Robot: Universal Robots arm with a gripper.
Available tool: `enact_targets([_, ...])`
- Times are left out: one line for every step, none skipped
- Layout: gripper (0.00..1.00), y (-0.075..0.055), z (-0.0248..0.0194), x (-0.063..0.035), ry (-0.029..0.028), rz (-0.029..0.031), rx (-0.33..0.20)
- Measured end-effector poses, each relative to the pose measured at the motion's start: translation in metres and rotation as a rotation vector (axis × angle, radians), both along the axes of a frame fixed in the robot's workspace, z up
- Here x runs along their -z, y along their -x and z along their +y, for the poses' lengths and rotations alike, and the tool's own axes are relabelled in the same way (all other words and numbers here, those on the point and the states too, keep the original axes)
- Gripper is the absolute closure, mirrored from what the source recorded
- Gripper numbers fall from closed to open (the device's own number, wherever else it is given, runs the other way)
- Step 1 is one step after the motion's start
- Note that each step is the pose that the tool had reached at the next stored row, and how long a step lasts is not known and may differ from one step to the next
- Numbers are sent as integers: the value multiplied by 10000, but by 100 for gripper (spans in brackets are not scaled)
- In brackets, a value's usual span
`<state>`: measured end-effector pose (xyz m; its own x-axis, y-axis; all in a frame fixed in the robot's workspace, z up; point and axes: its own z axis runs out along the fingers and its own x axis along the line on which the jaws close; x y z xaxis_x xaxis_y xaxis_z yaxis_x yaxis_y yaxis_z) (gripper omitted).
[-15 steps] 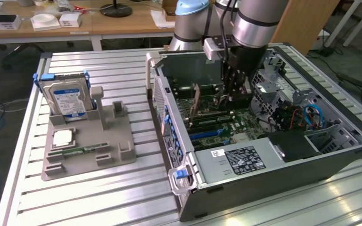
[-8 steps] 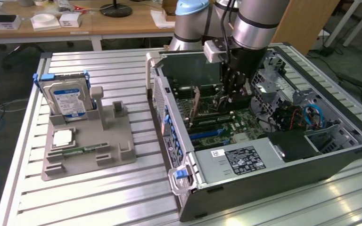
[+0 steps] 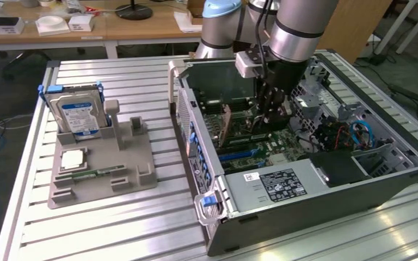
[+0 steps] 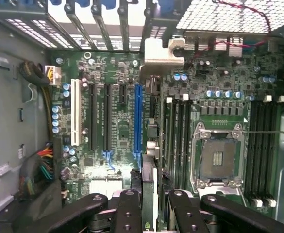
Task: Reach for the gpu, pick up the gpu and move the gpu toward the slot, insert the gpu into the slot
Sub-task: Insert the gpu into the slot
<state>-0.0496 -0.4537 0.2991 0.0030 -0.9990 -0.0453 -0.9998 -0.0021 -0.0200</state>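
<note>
Grey steel case lies on its side on the slatted table, open side up. Inside it are the green motherboard, bundled cables by one wall and a grey box with a black label near the front. Beside the case, a grey stand holds a blue-labelled drive upright and a square silver chip lying flat. The arm reaches down through the open side. The gripper is clamped on the gpu, one finger on each face. The card stands on edge over the board and shows edge-on in the wrist view. Its long axis runs parallel to the expansion slots. Its metal bracket points at the row of rear slot covers and sits close to them. The card's edge lies just beside the blue slot, between it and the memory slots. Whether the card touches the board cannot be told. On the slot's far side, two black slots and a white one lie bare. The socket sits beyond the memory slots, and the cables are well apart from the card. In the exterior view the case's rear wall stands on the left, near the gripper.
</note>
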Motion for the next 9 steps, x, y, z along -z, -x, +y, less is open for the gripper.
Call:
enact_targets([74, 7, -13, 2, 3, 0, -1])
enact_targets([74, 15, -26, 5, 2, -1, -2])
enact_targets([74, 25, -34, 8, 3, -1, -2])
enact_targets([74, 46, -36, 13, 3, -2, -1])
enact_targets([74, 81, -36, 22, 3, -1, -1])
enact_targets([74, 118, -36, 35, 2, -1, 0])
enact_targets([74, 156, -37, 49, 4, 0, 0])
enact_targets([74, 188, -36, 67, 5, -1, 0])
enact_targets([74, 210, -37, 86, 7, -1, 2])
